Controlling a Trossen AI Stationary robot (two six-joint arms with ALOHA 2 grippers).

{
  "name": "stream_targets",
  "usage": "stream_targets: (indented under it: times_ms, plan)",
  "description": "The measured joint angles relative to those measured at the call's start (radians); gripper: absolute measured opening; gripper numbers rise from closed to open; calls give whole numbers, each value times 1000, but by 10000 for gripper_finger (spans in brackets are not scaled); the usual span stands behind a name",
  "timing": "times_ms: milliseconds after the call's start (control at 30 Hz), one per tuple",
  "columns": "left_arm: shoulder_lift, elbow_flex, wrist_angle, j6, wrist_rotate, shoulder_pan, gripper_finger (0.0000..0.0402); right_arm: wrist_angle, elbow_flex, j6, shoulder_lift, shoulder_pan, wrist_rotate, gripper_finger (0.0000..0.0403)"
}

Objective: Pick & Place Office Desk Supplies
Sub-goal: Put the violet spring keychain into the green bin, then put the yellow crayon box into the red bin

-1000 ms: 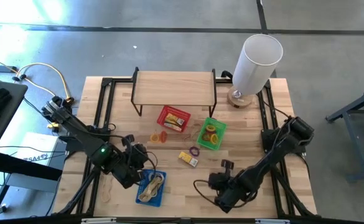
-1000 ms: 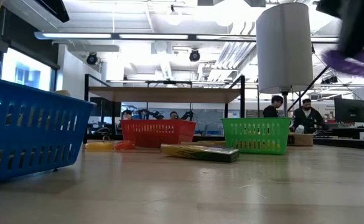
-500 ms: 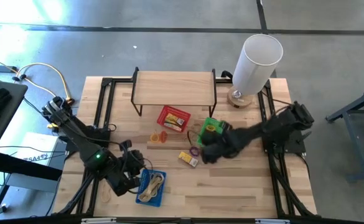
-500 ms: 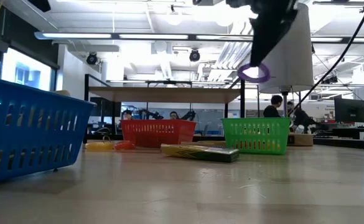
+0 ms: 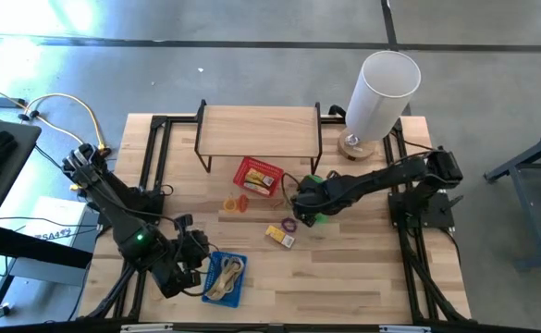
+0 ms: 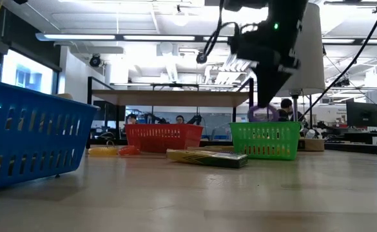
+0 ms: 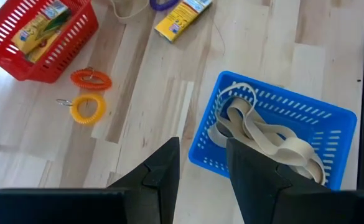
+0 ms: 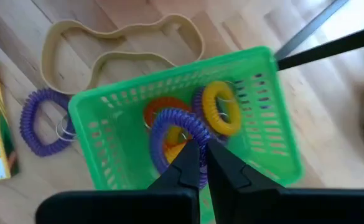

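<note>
The right gripper (image 8: 199,163) pinches a purple coil loop (image 8: 177,138) between nearly closed fingers, hanging directly above the green basket (image 8: 266,134), so the drop is straight down; inside already lie a yellow loop (image 8: 219,106) and an orange one (image 8: 165,109). The left gripper (image 7: 201,163) waits with fingers narrowly parted beside the blue basket (image 7: 331,118); a second purple loop (image 8: 40,121) lies on the table just outside the green basket, nearer the right arm.

Purple loop (image 8: 172,134) pinched in right tool (image 8: 200,163) above green basket (image 8: 107,127); second purple loop (image 8: 40,121) flat on table.
</note>
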Motion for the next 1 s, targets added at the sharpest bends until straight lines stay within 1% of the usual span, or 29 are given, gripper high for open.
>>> stream_targets:
  times_ms: [167, 300, 500, 567, 667, 833, 933, 1000]
  plan:
    - [0, 0, 0, -7, 3, 0, 124, 95, -55, -15, 0, -13, -39, 4]
    - [0, 0, 0, -12, 3, 0, 124, 164, -85, -13, 0, -23, -104, 4]
    - [0, 0, 0, -26, 3, 0, 124, 220, -142, 11, 0, -27, -111, 6]
    - [0, 0, 0, -26, 3, 0, 124, 220, -147, 30, 0, -29, -103, 15]
    - [0, 0, 0, -26, 3, 2, 124, 232, -147, 33, 0, -26, -102, 47]
    - [0, 0, 0, -42, 3, 3, 124, 252, -147, 24, 0, -30, -88, 130]
    - [0, 0, 0, -45, 3, 3, 124, 234, -128, -43, 0, -46, -104, 172]
    - [0, 0, 0, -45, 3, 3, 124, 234, -108, -82, -8, -52, -72, 191]
